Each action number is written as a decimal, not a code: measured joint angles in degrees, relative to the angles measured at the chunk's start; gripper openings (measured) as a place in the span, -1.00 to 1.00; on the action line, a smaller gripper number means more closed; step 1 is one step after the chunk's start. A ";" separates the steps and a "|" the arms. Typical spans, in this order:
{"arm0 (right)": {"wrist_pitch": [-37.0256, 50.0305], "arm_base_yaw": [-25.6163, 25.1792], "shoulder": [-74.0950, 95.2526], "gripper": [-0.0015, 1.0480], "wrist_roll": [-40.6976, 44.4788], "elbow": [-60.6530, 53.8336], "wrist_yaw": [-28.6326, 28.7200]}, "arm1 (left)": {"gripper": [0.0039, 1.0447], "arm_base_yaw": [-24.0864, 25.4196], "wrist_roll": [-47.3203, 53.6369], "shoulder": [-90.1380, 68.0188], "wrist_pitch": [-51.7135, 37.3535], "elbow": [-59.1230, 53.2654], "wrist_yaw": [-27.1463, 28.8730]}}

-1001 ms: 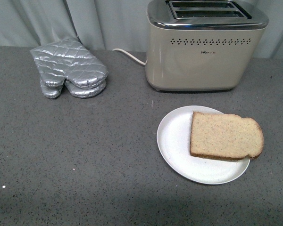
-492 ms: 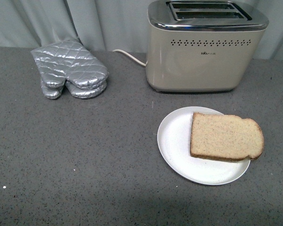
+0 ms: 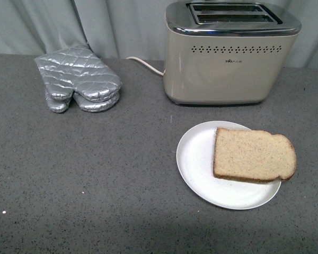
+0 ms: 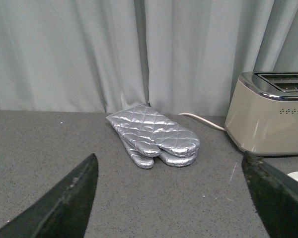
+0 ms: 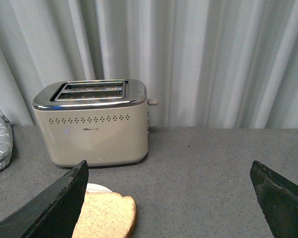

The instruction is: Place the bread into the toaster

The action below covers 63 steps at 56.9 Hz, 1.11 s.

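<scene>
A slice of brown bread (image 3: pixel 253 155) lies flat on a white plate (image 3: pixel 196 159) at the right of the grey counter; it shows too in the right wrist view as bread (image 5: pixel 107 215). Behind it stands the beige toaster (image 3: pixel 230 58) with a chrome top and two empty slots, also seen as toaster (image 5: pixel 92 130) and toaster (image 4: pixel 270 119). Neither arm shows in the front view. My left gripper (image 4: pixel 171 191) is open over bare counter, facing the mitts. My right gripper (image 5: pixel 169 198) is open, low above the counter to the right of the bread, holding nothing.
A pair of silver quilted oven mitts (image 3: pixel 79 78) lies at the back left, also mitts (image 4: pixel 154 135). The toaster's white cord (image 3: pixel 146 63) runs along the counter to the right of them. A grey curtain (image 3: pixel 95 24) hangs along the counter's far edge.
The whole scene has slid slightly down in the front view, a small shift of the camera. Bread, plate, toaster and mitts keep their places relative to each other.
</scene>
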<state>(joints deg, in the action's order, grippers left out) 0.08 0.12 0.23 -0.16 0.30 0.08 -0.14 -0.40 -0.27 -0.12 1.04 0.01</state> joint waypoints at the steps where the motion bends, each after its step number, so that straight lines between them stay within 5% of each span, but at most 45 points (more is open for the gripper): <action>1: 0.00 0.00 0.00 0.81 0.00 0.00 0.00 | 0.73 0.00 0.00 0.02 0.00 0.00 0.00; 5: 0.00 0.00 0.00 0.81 0.00 0.00 0.00 | 0.91 0.00 0.13 0.02 0.00 0.00 0.00; 9: 0.00 0.02 0.00 0.81 0.04 0.00 -0.04 | 0.86 0.00 0.13 0.02 0.00 0.00 0.00; 17: 8.66 2.84 9.40 0.81 9.35 0.13 -11.10 | 0.88 0.00 0.13 0.04 0.00 0.00 0.00; 34: 41.40 -3.30 62.53 0.81 10.84 7.58 0.33 | 0.88 0.00 0.13 0.04 0.00 0.00 0.02; 63: 27.96 -4.35 98.60 0.81 0.66 28.68 12.55 | 0.88 0.00 0.15 0.04 0.00 0.00 0.00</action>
<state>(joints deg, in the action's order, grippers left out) 28.03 -4.23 98.83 0.49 28.97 12.62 -0.14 -0.25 -0.23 -0.12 1.04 0.01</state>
